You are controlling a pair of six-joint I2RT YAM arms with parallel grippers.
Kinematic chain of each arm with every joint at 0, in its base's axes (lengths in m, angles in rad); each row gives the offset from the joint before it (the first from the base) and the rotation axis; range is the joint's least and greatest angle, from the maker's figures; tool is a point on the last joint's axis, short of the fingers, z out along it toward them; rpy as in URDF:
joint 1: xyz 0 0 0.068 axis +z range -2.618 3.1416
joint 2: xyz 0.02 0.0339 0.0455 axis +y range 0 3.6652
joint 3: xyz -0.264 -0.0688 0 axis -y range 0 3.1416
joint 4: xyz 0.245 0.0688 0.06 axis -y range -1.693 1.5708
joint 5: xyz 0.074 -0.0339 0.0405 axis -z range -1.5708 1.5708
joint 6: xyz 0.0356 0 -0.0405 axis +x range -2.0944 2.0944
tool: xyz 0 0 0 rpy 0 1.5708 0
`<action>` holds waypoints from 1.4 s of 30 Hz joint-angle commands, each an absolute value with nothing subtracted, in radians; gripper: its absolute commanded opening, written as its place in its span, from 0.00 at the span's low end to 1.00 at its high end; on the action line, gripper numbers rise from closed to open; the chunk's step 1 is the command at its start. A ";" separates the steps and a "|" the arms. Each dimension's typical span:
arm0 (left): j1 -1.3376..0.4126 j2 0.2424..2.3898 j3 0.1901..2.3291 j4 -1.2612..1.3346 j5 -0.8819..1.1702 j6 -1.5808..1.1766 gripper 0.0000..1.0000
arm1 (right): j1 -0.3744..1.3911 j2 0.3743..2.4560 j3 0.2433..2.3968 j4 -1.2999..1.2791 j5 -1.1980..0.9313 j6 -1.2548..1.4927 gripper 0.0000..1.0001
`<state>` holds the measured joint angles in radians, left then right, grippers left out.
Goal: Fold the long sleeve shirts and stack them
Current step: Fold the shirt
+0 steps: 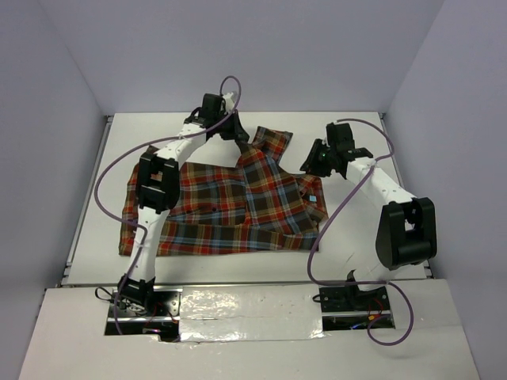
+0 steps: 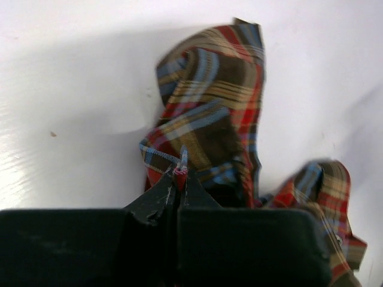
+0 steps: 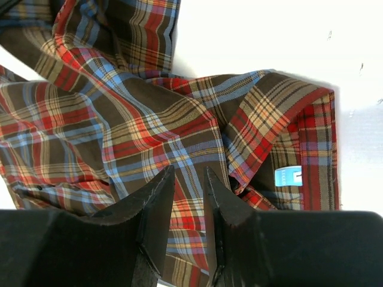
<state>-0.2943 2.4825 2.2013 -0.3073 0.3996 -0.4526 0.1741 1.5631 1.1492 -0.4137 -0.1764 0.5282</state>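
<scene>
Red-orange, brown and blue plaid flannel shirt (image 1: 238, 207) spread on white surface (image 1: 142, 131).
Left claw (image 2: 181, 173) pinched tight on shirt fold near far edge; right claw (image 3: 188, 176) slightly parted, empty; blue neck label (image 3: 288, 176) unreadable.

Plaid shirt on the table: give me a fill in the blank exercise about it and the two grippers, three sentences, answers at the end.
1. The left gripper has its jaws ____ on a pinch of the plaid shirt.
2. The right gripper, above the shirt, has its jaws ____, holding nothing.
3. The neck label by the collar is light ____.
Missing words: shut; open; blue.
</scene>
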 commanded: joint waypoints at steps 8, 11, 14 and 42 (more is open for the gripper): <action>-0.336 2.166 1.922 -0.153 0.830 -0.152 0.00 | 0.170 1.399 1.131 -0.365 -0.308 0.397 0.37; -0.409 2.071 1.846 -0.234 0.894 0.029 0.00 | 0.169 1.309 1.063 -0.328 -0.383 0.380 0.44; -0.461 1.987 1.745 -0.282 0.933 0.158 0.00 | 0.158 1.220 1.009 -0.340 -0.391 0.371 0.47; -0.703 1.514 1.011 -0.008 0.867 0.831 0.00 | 0.293 1.285 0.790 -0.233 -0.480 0.696 0.73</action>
